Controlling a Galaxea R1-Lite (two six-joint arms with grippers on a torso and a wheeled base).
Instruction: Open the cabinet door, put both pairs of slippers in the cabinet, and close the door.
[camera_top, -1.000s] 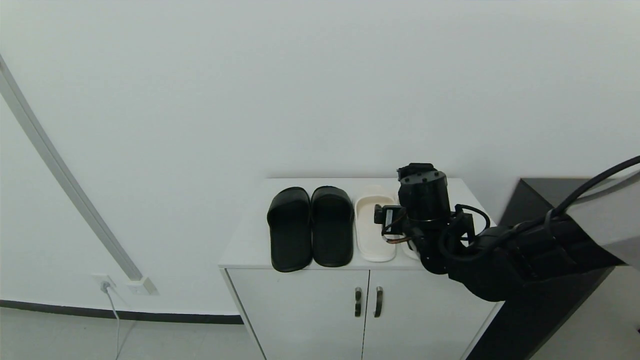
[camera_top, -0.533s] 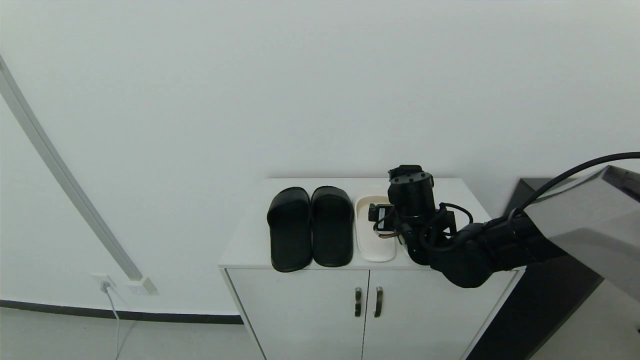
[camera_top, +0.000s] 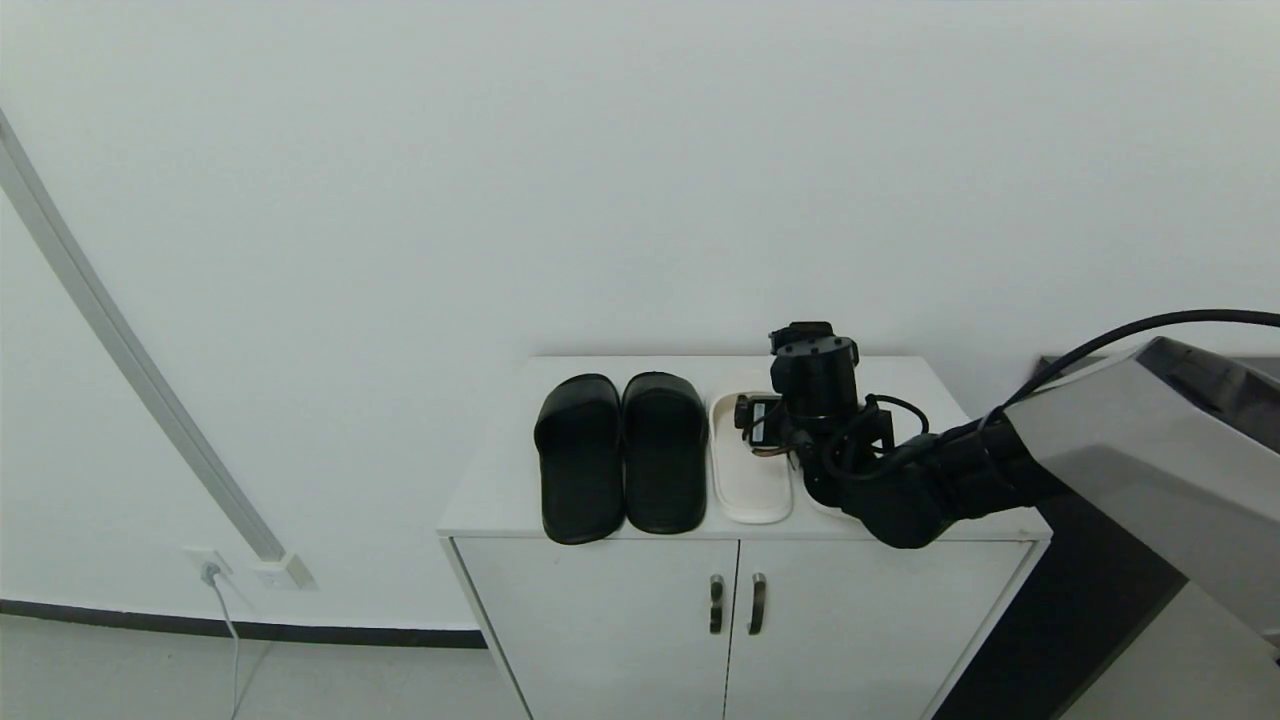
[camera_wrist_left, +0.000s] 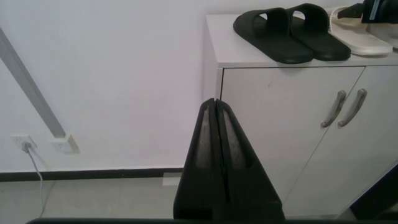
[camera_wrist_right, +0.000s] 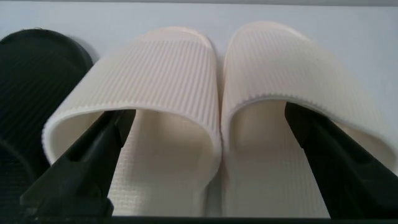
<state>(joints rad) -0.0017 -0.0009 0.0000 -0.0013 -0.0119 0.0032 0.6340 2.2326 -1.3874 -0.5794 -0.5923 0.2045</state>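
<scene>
On white cabinet (camera_top: 490, 505) top, lower middle of head view: pair of cream ribbed slippers (camera_top: 750, 470), toes toward the wall, just right of black slippers (camera_top: 620, 460), heels near front edge. Right gripper (camera_wrist_right: 208, 115) spread wide, one finger (camera_wrist_right: 87, 168) under each cream strap. Left gripper (camera_wrist_left: 215, 107) pressed together, low beside cabinet's left side. Both doors (camera_top: 600, 630) shut. Strip of white top between black pair and left edge

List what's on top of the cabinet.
Two pairs side by side: black slippers and white slippers. The right hand over the white pair covers most of one in the head view.
</scene>
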